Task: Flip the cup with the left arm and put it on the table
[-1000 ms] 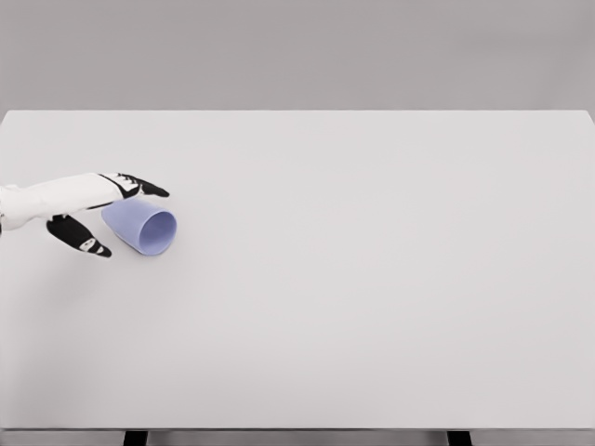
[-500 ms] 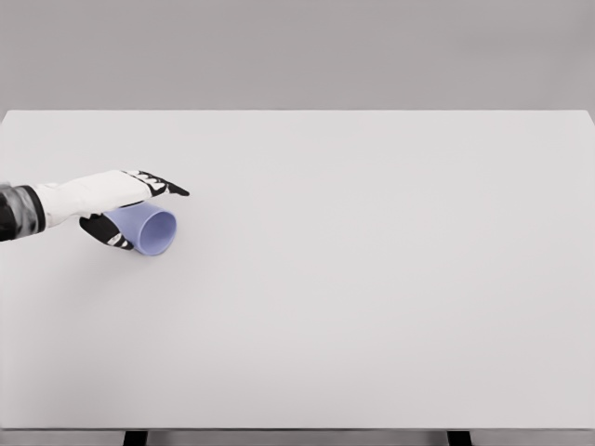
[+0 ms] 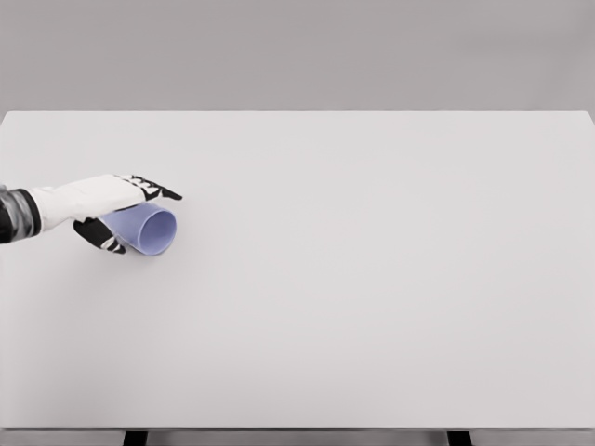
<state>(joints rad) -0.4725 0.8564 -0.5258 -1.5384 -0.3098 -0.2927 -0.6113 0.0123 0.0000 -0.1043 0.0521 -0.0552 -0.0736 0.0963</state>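
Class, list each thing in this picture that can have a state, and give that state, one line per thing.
cup: lying on its side on the table, open mouth facing right and toward the camera.
left hand: open over the cup, fingers over the top, thumb below.
table: white, bearing the cup near its left edge.
right hand: not in view.

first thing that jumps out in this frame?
A pale blue cup lying on its side at the far left of the white table, mouth facing right and toward the camera. The left hand is open over it, fingers above and thumb below.
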